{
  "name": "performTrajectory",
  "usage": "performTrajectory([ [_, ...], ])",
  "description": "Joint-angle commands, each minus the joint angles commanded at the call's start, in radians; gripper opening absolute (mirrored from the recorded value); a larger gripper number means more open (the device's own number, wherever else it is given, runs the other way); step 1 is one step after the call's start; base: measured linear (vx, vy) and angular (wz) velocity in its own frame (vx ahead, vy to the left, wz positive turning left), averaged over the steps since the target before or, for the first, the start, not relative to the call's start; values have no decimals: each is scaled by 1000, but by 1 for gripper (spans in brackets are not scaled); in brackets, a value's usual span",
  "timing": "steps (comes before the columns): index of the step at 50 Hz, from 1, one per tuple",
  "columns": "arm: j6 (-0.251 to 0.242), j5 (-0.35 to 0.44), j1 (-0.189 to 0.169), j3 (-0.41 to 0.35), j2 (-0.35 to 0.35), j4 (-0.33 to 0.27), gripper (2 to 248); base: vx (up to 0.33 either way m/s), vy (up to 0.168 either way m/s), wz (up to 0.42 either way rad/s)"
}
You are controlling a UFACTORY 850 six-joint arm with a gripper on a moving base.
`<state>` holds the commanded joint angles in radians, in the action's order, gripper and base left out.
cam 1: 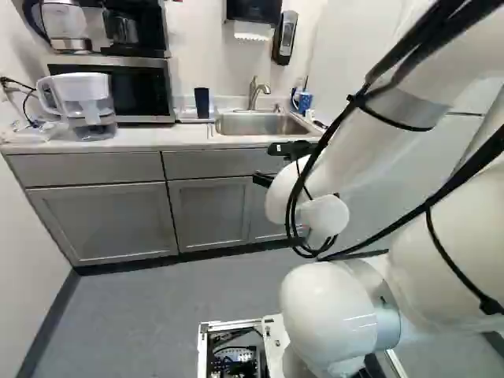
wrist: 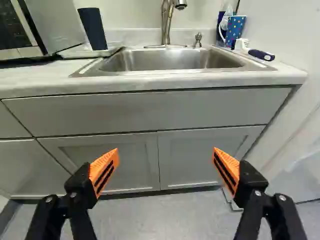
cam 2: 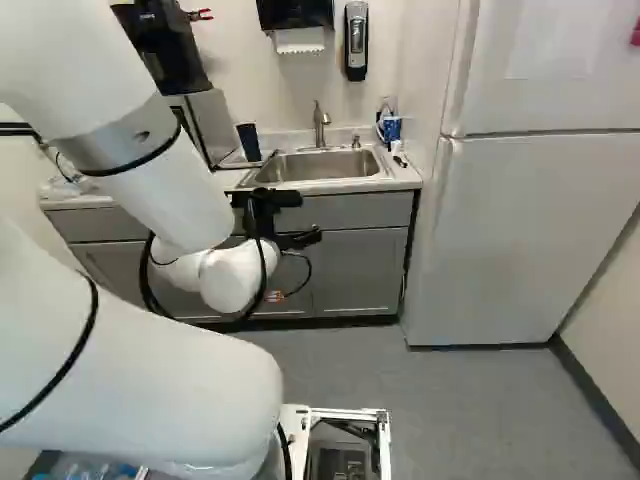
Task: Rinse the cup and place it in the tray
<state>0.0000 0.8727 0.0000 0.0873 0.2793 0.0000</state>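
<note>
gripper (wrist: 165, 149) fingers wide apart, nothing between, likely ready for grasp. spotted cup (wrist: 237, 29) stands beside sink (wrist: 165, 59), probably parked for rinsing; tray (wrist: 80, 52) opposite, dark cup (wrist: 92, 29) on it, presumably there to drain.

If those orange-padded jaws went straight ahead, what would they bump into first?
Probably the grey cabinet front below the sink, though depth leaves it unclear whether at the doors or the panel above them.

Sink (wrist: 165, 59) set in counter (wrist: 35, 80), faucet (wrist: 167, 22) behind, tumbler (wrist: 93, 29) on tray (wrist: 82, 52) left of sink, mug (wrist: 236, 31) right of faucet.
</note>
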Motion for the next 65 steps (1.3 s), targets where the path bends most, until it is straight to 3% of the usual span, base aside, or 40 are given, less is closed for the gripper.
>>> performTrajectory([
  [65,0,-10,-4,270,-136,0,247,0,0,0],
])
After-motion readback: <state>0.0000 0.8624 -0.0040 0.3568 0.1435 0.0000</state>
